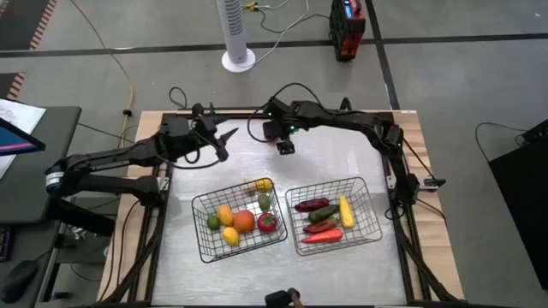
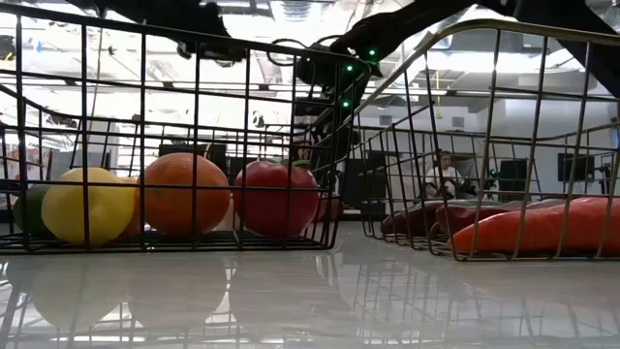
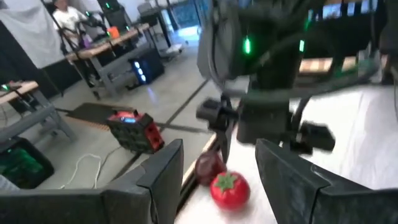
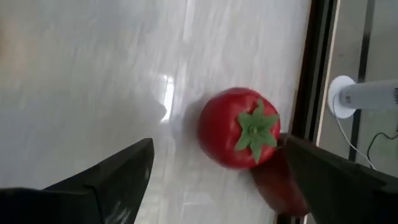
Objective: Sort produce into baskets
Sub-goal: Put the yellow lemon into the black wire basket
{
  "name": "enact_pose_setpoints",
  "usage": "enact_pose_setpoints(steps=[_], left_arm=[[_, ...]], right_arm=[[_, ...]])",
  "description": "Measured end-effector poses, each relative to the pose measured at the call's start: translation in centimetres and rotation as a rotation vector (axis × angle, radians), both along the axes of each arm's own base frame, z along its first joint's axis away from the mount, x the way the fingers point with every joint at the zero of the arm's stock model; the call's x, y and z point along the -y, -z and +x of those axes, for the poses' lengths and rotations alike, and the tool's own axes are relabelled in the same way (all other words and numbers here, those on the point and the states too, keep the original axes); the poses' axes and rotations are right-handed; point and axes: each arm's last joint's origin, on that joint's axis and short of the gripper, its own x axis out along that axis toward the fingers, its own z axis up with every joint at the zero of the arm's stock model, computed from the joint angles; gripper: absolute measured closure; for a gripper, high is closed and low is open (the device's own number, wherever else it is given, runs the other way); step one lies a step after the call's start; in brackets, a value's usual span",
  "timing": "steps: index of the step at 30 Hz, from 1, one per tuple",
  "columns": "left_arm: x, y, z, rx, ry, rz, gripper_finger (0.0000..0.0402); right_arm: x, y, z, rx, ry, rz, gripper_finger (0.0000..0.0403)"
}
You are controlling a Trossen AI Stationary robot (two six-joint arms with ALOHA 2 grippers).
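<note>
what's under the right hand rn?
A red tomato on the table near its far edge, between the open fingers of the right hand. A darker red piece lies behind it, mostly covered, so unclear what.

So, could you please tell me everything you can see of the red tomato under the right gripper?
The red tomato is a round, glossy, plastic-looking toy with a green star-shaped leaf cap facing the wrist camera. It lies on the white table near the dark far-edge rail, outside both baskets. A second, darker red piece lies against it, partly hidden. The open right gripper hovers over it; its fingers are not touching it.
</note>
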Motion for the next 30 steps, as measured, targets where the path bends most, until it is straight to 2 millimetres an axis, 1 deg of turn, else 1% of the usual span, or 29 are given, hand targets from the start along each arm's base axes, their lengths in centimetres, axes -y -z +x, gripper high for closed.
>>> enact_pose_setpoints(steps=[5, 10, 14, 17, 19, 21, 23, 26, 30], left_arm=[[0.4, -1.0, -1.1, 0.063, 0.000, -0.012, 0.0212], [0.6, -0.7, -1.5, 0.025, 0.006, -0.032, 0.0212], [0.8, -0.3, -1.4, -0.002, 0.079, -0.074, 0.0212], [0.7, 0.6, -0.9, -0.062, 0.113, -0.107, 0.0212], [0.6, 1.2, -0.5, -0.107, 0.121, -0.120, 0.0212], [0.4, 1.6, -0.1, -0.131, 0.123, -0.116, 0.0212], [0.3, 1.7, 0.2, -0.128, 0.126, -0.109, 0.0212], [0.4, 1.5, 0.1, -0.114, 0.126, -0.103, 0.0212], [0.5, 1.3, -0.4, -0.117, 0.126, -0.105, 0.0212]], right_arm=[[0.3, 1.1, 0.4, -0.033, -0.033, -0.011, 0.0014], [0.4, 1.5, 0.8, -0.015, -0.025, -0.016, 0.0014], [0.2, 2.2, 0.5, -0.060, 0.020, 0.029, 0.0005], [-0.7, 2.5, -0.1, -0.133, 0.060, 0.092, 0.0008], [-1.7, 2.3, -0.2, -0.143, 0.052, 0.158, 0.0015], [-2.7, 1.8, -0.1, -0.095, -0.004, 0.254, 0.0022], [-3.6, 1.7, 0.0, -0.052, -0.095, 0.332, 0.0029], [-4.3, 2.3, 0.3, -0.040, -0.196, 0.326, 0.0038], [-5.9, 4.3, 0.5, -0.033, -0.330, 0.285, 0.0046]])
